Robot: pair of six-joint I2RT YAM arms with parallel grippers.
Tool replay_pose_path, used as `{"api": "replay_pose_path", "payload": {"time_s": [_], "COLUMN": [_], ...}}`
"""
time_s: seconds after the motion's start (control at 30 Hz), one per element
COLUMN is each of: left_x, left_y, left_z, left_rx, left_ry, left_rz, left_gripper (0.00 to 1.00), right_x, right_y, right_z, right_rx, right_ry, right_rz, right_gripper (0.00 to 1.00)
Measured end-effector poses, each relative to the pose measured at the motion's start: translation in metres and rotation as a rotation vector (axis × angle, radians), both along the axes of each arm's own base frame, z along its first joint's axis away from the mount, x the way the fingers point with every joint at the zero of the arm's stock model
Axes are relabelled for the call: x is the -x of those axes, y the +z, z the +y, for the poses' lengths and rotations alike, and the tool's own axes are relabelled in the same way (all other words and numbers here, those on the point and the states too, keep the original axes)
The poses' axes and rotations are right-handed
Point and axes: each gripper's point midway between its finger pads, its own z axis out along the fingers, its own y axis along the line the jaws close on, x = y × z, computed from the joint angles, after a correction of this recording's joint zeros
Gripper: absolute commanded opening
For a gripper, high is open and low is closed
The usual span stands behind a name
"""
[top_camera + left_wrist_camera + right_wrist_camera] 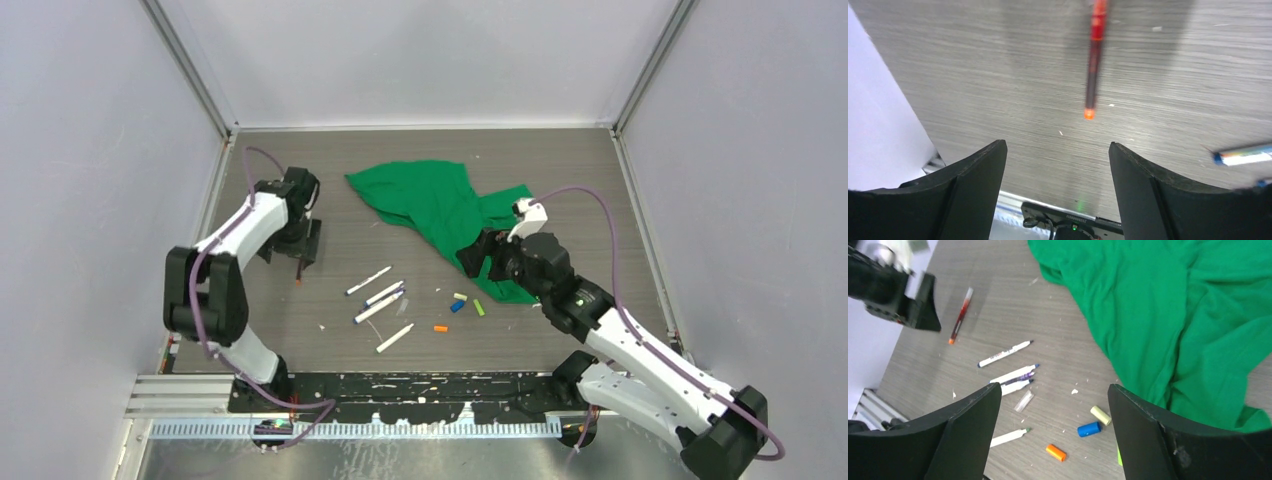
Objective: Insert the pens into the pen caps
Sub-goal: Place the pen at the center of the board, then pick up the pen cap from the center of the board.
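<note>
Several white pens (378,300) lie in the middle of the table, also in the right wrist view (1013,375). A red pen with an orange tip (299,270) lies apart at the left, just ahead of my open, empty left gripper (305,250); it shows in the left wrist view (1093,65) beyond the gripper (1056,144). Caps lie right of the pens: orange (1055,452), blue (1089,429), yellow (1100,415), clear (1024,401) and light green (479,307). My right gripper (478,258) hovers above the green cloth, open and empty (1054,387).
A large green cloth (440,205) lies crumpled at the back centre, its near edge beside the caps and under my right arm. Grey walls (120,150) enclose the table on three sides. A metal rail (350,400) runs along the near edge.
</note>
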Motion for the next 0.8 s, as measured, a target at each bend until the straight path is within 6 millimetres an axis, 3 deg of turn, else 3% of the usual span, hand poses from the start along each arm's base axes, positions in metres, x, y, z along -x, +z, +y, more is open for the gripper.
{"api": "replay_pose_path", "payload": {"time_s": [0.1, 0.17, 0.3, 0.43, 0.53, 0.67, 0.8], "left_x": [-0.013, -0.019, -0.022, -0.020, -0.013, -0.011, -0.012], "left_y": [0.033, 0.054, 0.085, 0.108, 0.122, 0.131, 0.132], "left_z": [-0.023, -0.049, -0.087, -0.087, -0.083, -0.083, -0.085], "left_rx": [-0.005, 0.023, 0.112, 0.167, 0.190, 0.207, 0.221], "left_ry": [-0.092, -0.177, -0.287, -0.287, -0.283, -0.282, -0.287], "left_rz": [-0.141, -0.242, -0.396, -0.554, -0.638, -0.693, -0.703], "left_gripper": [0.76, 0.76, 0.77, 0.79, 0.80, 0.80, 0.80], "right_x": [0.003, 0.011, 0.043, 0.073, 0.077, 0.070, 0.061], "right_y": [-0.022, -0.046, -0.099, -0.145, -0.164, -0.174, -0.169], "right_z": [0.015, 0.031, 0.065, 0.089, 0.099, 0.117, 0.133], "right_rx": [0.017, 0.053, 0.178, 0.290, 0.340, 0.389, 0.394], "right_ry": [0.039, 0.078, 0.151, 0.193, 0.172, 0.132, 0.110], "right_rz": [0.082, 0.156, 0.281, 0.380, 0.415, 0.412, 0.379], "right_gripper": [0.79, 0.77, 0.69, 0.60, 0.55, 0.51, 0.48]}}
